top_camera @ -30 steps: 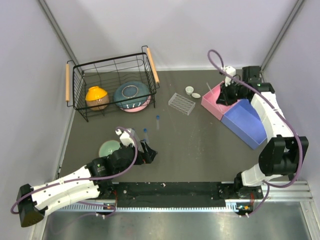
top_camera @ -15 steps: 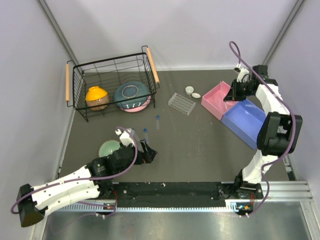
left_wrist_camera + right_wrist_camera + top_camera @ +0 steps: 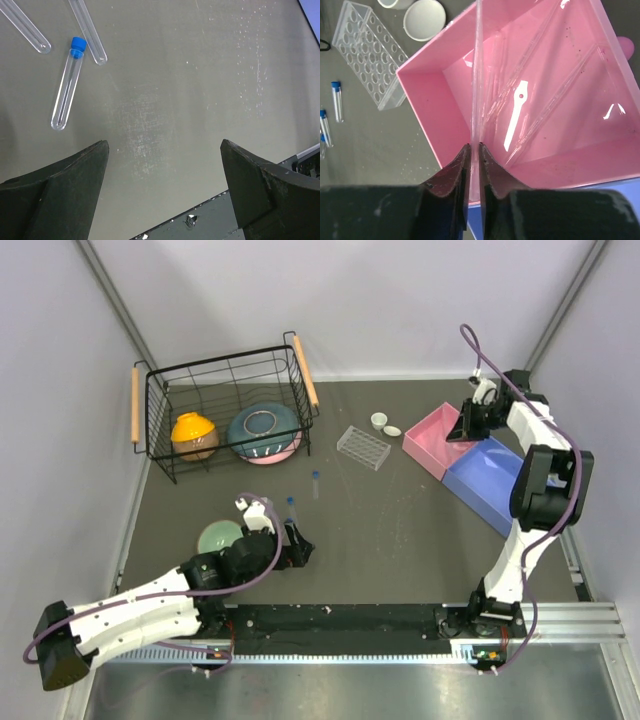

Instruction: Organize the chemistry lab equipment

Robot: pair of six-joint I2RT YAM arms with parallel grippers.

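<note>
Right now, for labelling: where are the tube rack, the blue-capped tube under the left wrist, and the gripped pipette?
tube rack [image 3: 366, 52], right wrist view, holed top face.
blue-capped tube [image 3: 66, 92], left wrist view, middle of clear body.
pipette [image 3: 476, 75], right wrist view, middle of shaft.

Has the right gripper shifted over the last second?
Yes. The right gripper, jaws shut on a pipette, has moved down over the pink bin, near the side that borders the blue bin.

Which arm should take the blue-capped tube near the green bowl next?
Left. The left gripper is open, empty and hovers close to that tube. The right gripper is shut on a pipette over the pink bin, far from it.
</note>
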